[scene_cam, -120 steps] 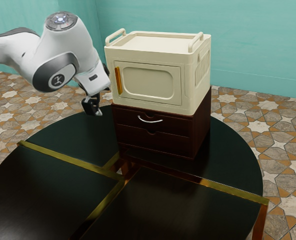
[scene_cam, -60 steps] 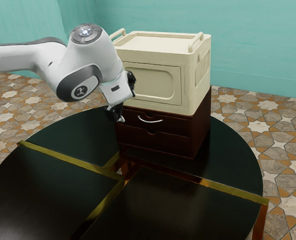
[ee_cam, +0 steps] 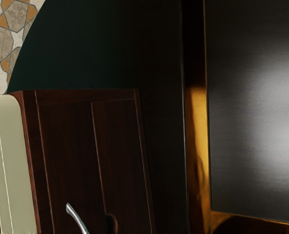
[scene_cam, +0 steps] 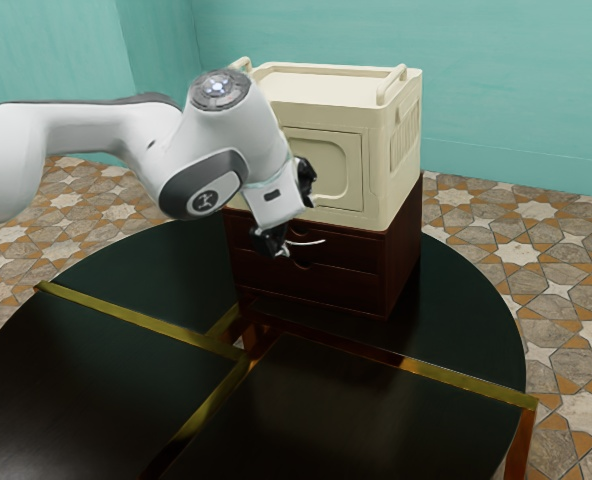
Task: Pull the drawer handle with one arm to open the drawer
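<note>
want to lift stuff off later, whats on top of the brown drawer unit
A cream cabinet sits on the drawer unit. Its base covers the unit's top, so that surface cannot be seen.

Dark drawer [scene_cam: 356,254] shut — curved silvery handle [scene_cam: 308,243]

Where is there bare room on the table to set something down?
The table is bare on both sides of the gold strip running to the exterior view's lower edge, and beside the drawer unit toward that view's right. It is crowded at the drawer handle, where the arm hangs close.
</note>
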`<state>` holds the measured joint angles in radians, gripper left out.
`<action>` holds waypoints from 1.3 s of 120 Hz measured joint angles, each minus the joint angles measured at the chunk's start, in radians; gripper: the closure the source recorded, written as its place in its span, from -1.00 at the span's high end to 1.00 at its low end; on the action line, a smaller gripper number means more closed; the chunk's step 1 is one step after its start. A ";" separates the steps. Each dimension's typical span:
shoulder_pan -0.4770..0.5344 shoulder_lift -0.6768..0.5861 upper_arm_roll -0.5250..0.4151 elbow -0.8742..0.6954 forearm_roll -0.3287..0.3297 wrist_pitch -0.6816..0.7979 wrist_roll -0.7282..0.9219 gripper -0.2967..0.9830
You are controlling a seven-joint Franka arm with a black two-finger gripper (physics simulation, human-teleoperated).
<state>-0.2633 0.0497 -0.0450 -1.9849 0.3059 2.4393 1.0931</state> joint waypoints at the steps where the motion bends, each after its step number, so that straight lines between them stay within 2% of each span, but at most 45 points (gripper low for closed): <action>1: 0.001 0.001 0.000 -0.001 0.000 0.000 0.000 0.54; 23: 0.057 0.025 0.003 0.002 0.011 0.018 0.004 0.54; 49: 0.048 0.072 0.004 0.005 0.042 0.064 -0.002 0.54; 64: 0.079 0.108 0.008 0.036 0.048 0.082 -0.004 0.54; 84: 0.088 0.176 0.009 0.074 0.052 0.094 -0.006 0.54; 156: 0.130 0.282 0.008 0.127 0.053 0.125 -0.012 0.54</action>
<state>-0.1333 0.3314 -0.0366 -1.8577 0.3590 2.5645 1.0810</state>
